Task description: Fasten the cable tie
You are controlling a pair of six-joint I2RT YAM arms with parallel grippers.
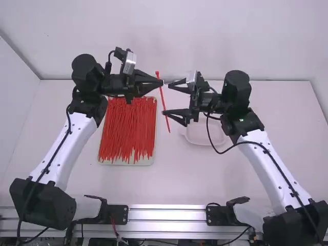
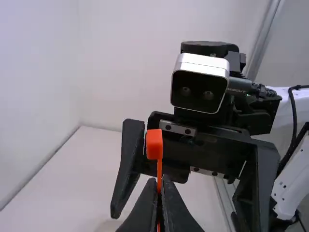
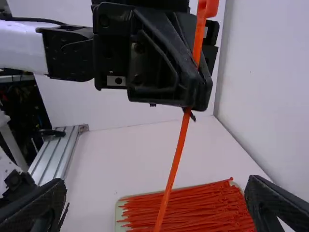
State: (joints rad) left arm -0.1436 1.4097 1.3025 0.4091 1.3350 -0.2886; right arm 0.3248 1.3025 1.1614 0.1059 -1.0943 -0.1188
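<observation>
A single red cable tie hangs in the air above the table, head end up, tail pointing down. My left gripper is shut on it near the head, fingers pressed together around the strap. My right gripper faces it from the right, open wide, its fingers spread on either side of the tie without touching it. In the left wrist view the right gripper's open fingers frame the tie's head.
A tray holding a pile of several red cable ties lies below the left gripper. A clear container sits under the right arm. Bare white table lies left, right and front.
</observation>
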